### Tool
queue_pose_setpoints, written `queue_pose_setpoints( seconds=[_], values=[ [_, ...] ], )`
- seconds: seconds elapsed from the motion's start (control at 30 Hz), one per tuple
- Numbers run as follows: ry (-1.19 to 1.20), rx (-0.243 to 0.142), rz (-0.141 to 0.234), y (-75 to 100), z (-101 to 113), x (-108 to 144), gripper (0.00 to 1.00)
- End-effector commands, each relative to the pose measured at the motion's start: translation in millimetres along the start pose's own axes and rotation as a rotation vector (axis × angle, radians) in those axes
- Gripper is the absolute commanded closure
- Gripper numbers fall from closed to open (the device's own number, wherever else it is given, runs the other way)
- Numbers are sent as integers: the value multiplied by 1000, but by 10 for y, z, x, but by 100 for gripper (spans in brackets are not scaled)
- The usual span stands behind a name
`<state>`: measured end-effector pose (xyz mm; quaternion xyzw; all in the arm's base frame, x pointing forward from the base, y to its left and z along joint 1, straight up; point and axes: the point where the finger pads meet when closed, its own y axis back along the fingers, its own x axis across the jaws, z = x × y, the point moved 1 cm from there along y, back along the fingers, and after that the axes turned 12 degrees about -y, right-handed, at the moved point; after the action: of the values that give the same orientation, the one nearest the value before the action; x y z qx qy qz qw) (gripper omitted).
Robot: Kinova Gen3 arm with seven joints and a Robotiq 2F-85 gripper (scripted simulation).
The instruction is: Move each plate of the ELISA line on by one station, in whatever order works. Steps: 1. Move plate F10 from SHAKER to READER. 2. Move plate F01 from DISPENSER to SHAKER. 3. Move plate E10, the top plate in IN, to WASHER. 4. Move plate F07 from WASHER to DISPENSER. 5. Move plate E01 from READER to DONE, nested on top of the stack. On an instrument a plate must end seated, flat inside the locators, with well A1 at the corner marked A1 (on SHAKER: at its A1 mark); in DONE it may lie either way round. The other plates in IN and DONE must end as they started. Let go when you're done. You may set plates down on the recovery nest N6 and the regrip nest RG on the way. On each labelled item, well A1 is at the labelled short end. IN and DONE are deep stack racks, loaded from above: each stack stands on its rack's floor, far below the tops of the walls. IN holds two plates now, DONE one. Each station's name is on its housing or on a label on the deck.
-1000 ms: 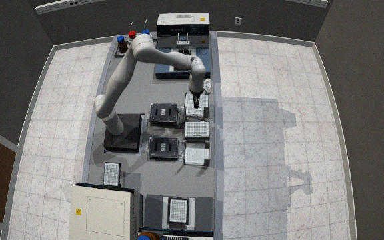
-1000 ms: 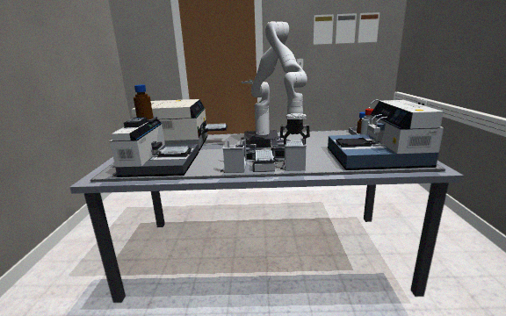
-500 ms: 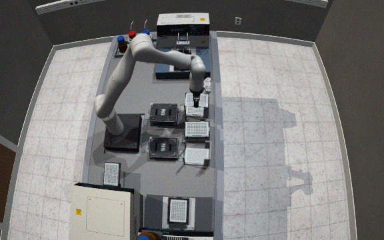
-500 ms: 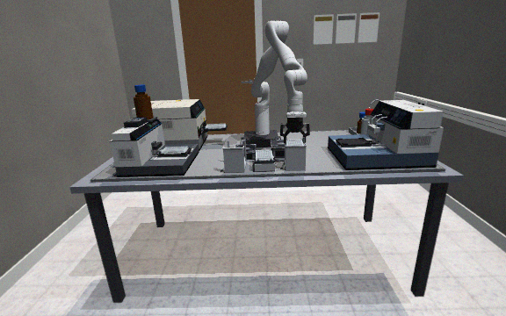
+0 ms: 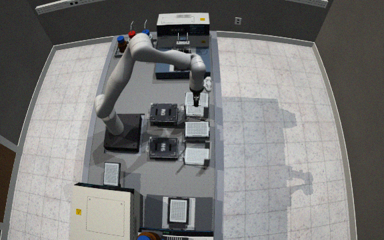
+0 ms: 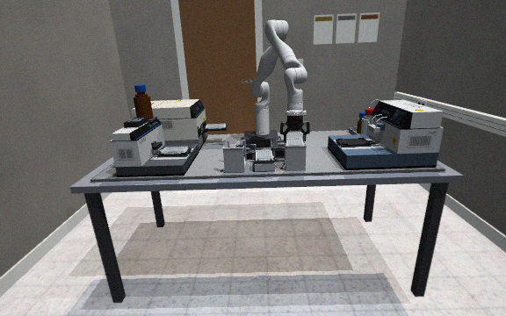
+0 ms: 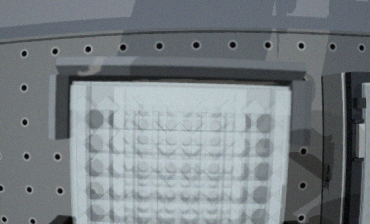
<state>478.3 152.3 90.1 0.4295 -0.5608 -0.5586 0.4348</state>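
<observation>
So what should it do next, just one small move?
Probably lift straight up: the hand grips a white rectangular plate near the rim of a tall, grey-walled rack, so sideways travel might catch a wall.
</observation>
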Motion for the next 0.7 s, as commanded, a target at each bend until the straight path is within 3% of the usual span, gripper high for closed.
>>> queue_pose_setpoints(
  seconds=[0.0,0.67],
  values=[
    [-3,4,1,60,-9,-2,6],
    [-3,4,1,181,-10,-2,6]
  ],
)
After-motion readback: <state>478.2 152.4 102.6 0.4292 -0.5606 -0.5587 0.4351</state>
